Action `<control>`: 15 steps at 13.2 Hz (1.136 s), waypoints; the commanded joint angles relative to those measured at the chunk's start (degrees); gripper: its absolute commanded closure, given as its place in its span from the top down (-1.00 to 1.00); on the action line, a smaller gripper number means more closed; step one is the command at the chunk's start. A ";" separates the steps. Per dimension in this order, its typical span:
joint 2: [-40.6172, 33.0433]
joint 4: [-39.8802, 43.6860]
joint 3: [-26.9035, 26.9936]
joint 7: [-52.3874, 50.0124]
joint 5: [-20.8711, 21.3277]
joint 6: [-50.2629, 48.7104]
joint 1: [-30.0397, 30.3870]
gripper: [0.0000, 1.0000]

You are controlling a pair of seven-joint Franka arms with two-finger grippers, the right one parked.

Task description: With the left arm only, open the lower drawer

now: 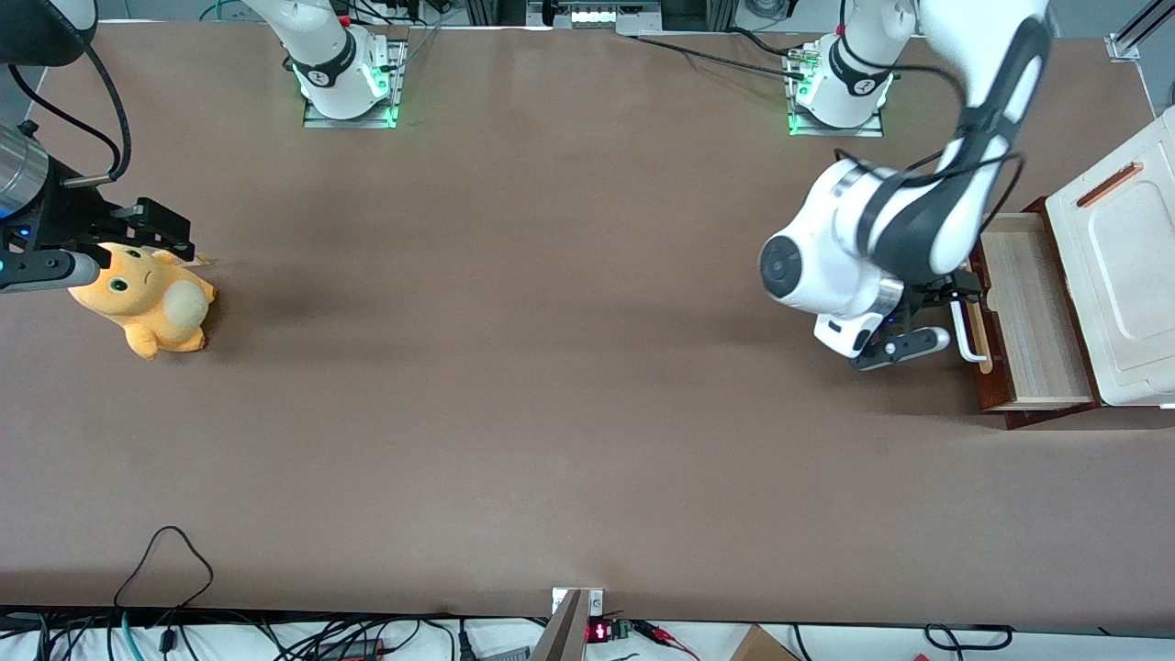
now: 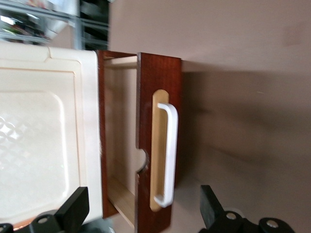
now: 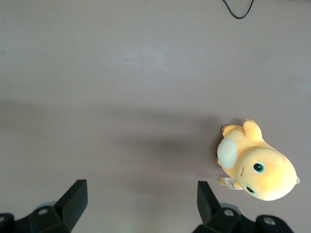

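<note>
The gripper (image 1: 927,317) has its fingers (image 2: 73,208) spread wide and holds nothing; it sits just in front of the white loop handle (image 2: 167,155), seemingly apart from it. The left arm (image 1: 918,220) bends down from its base to the cabinet (image 1: 1124,266). The lower drawer (image 1: 1028,312) stands pulled out, its pale wood inside showing, at the working arm's end of the table (image 1: 551,413).

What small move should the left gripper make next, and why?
Probably back straight off the white loop handle. The lower drawer already stands pulled out, pale inside showing, and the left gripper is open in front of the handle, its fingers spread and gripping nothing.
</note>
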 commanded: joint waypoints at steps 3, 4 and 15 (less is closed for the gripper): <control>-8.24 9.30 6.40 18.15 -21.95 0.05 0.78 1.00; -10.00 10.27 8.52 22.62 -26.78 0.13 0.78 1.00; -18.28 6.50 22.34 43.06 -45.20 5.93 0.87 1.00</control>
